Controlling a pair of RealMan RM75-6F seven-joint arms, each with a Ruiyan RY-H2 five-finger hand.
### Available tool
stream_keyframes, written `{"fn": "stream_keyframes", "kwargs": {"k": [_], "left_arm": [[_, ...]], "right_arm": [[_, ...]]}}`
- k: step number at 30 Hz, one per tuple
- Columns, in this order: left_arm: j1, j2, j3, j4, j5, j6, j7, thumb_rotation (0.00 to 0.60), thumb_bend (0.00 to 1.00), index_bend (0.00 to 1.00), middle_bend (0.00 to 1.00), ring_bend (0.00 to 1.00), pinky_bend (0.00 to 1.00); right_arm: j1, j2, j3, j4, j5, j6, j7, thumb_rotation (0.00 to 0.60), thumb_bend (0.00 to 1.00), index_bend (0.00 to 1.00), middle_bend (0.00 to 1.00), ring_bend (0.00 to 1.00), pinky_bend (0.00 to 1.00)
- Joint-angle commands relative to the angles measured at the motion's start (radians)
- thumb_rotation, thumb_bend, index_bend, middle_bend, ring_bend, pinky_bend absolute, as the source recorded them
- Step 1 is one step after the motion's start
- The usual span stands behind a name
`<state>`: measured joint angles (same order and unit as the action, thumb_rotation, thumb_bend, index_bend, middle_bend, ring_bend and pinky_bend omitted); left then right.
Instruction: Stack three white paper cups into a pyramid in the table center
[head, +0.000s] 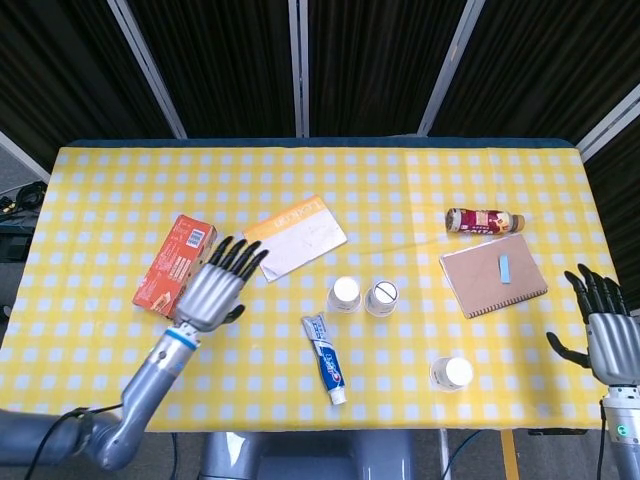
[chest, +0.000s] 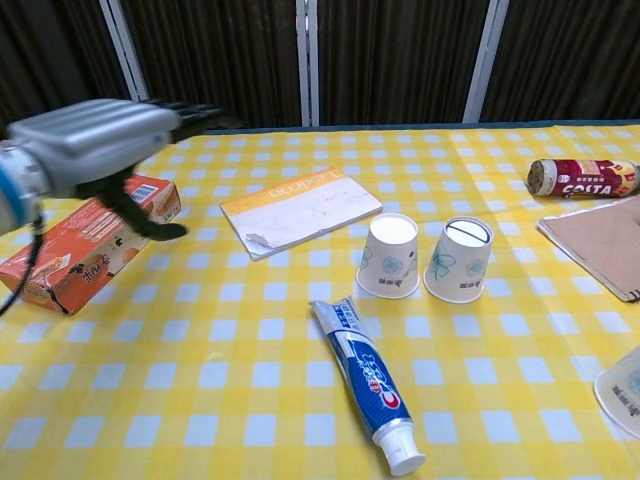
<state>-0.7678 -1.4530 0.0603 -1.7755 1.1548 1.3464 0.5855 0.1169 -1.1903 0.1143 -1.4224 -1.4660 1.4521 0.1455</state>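
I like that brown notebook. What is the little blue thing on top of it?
A small light-blue object lies on the brown notebook. It is too small to identify. Whatever is under the notebook is hidden.

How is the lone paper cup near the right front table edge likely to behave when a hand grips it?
The lone cup is thin paper standing upside down, so it probably weighs little and would slide or tip under a light nudge. Its walls likely dent if squeezed hard. It stands close to the front table edge, so a clumsy push might send it off. The right hand is open nearby.
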Motion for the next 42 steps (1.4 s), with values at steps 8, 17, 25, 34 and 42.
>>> {"fn": "stream_keyframes", "kwargs": {"k": [8, 17, 25, 34, 42], "left_arm": [[0.296, 0.163, 0.203, 0.045, 0.307, 0.256, -0.2, 0.6, 0.26, 0.0, 0.0, 0.0, 0.0], [0.406, 0.197, 0.194, 0.151, 0.407, 0.333, -0.394, 0.6, 0.26, 0.0, 0.0, 0.0, 0.0], [0.435, 0.208, 0.162, 0.164, 0.446, 0.341, -0.437, 0.6, 0.26, 0.0, 0.0, 0.0, 0.0], [0.463, 0.212, 0.123, 0.167, 0.48, 0.302, -0.437, 0.6, 0.26, 0.0, 0.0, 0.0, 0.0], [0.48, 0.213, 0.093, 0.164, 0.495, 0.27, -0.43, 0.6, 0.26, 0.0, 0.0, 0.0, 0.0]], "right_arm": [[0.011, 0.037, -0.055, -0.102, -0.093, -0.009, -0.012, 0.6, 0.13, 0.11, 0.0, 0.0, 0.0], [0.156, 0.282, -0.205, -0.353, -0.315, -0.259, 0.152, 0.6, 0.13, 0.11, 0.0, 0.0, 0.0], [0.187, 0.29, -0.21, -0.439, -0.307, -0.323, 0.076, 0.6, 0.13, 0.11, 0.0, 0.0, 0.0], [0.211, 0.177, -0.18, -0.453, -0.163, -0.428, -0.139, 0.6, 0.13, 0.14, 0.0, 0.0, 0.0], [0.216, 0.118, -0.163, -0.413, -0.053, -0.458, -0.228, 0.6, 0.13, 0.18, 0.0, 0.0, 0.0]]}}
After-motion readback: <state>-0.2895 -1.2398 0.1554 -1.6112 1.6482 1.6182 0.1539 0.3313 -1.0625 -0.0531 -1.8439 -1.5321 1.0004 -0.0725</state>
